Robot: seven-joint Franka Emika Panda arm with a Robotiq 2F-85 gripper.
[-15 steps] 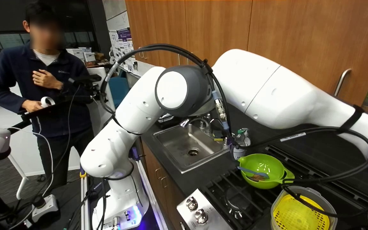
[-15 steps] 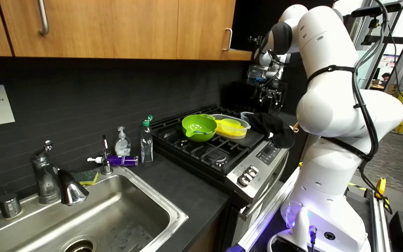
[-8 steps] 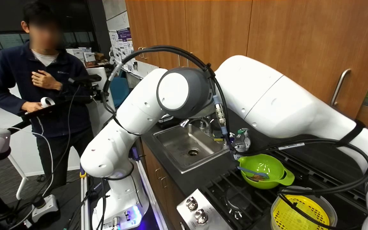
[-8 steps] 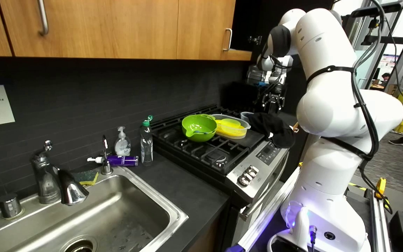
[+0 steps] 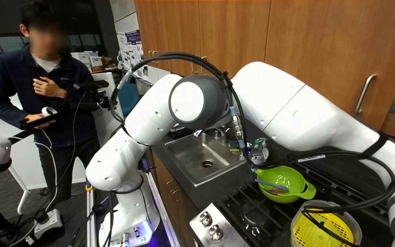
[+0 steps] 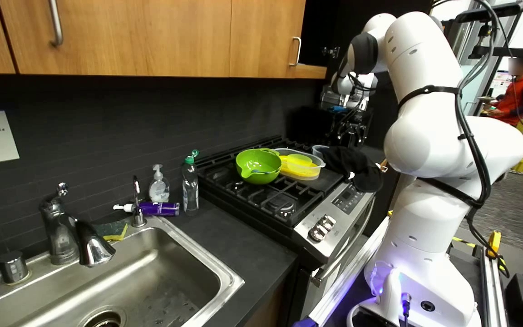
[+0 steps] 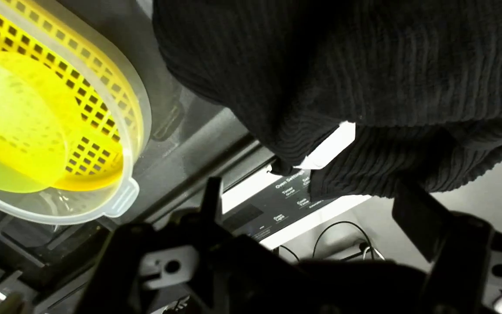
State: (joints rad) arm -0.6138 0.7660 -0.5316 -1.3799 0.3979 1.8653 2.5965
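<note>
The claw (image 7: pixel 312 187), spread wide with nothing gripped, hangs above a rumpled black cloth (image 7: pixel 364 78); the cloth lies partly over the oven's control panel (image 7: pixel 273 203), near a clear tub (image 7: pixel 124 196) holding a yellow strainer (image 7: pixel 89 159); a green bowl (image 6: pixel 259 165) stands just beside the tub in both exterior views.

In an exterior view, clock centred on green-capped bottle (image 6: pixel 190 193): clear pump bottle (image 6: pixel 159 187) just beside at 9 o'clock; purple bottle (image 6: pixel 158 209), on its side, 8; sponge (image 6: pixel 115 230), further out, 8; steel sink (image 6: pixel 141 277), 7.
</note>
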